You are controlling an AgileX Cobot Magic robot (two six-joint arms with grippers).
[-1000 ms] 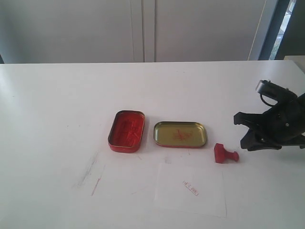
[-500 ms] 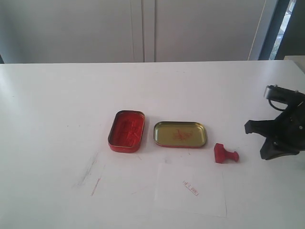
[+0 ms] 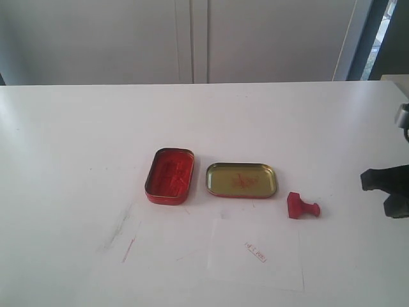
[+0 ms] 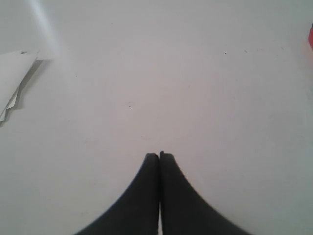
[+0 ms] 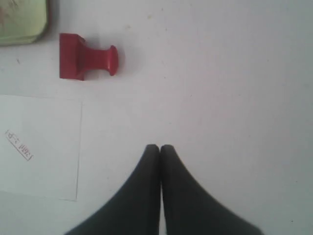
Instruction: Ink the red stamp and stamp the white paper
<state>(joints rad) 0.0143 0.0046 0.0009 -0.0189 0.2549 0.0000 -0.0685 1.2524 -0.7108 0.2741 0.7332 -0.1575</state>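
Exterior high over table (image 3: 77,141), right wrist close, downward, sharing red stamp (image 3: 301,207)

table (image 3: 77,160): white | wall (image 3: 96,38): pale panels | window (image 3: 385,32): far right, daylight

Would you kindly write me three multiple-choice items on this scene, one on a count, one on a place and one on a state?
1. How often has the paper been stamped? A) never B) once C) three times
2. Where does the stamp lie? A) on the table, beside the lid B) on the paper C) inside the lid
3. How is the right gripper? A) wide open B) shut on the stamp C) shut, empty
Answers: 1 B, a single red mark shows; 2 A, it lies on its side on bare table near the lid; 3 C, its jaws meet with nothing between them.
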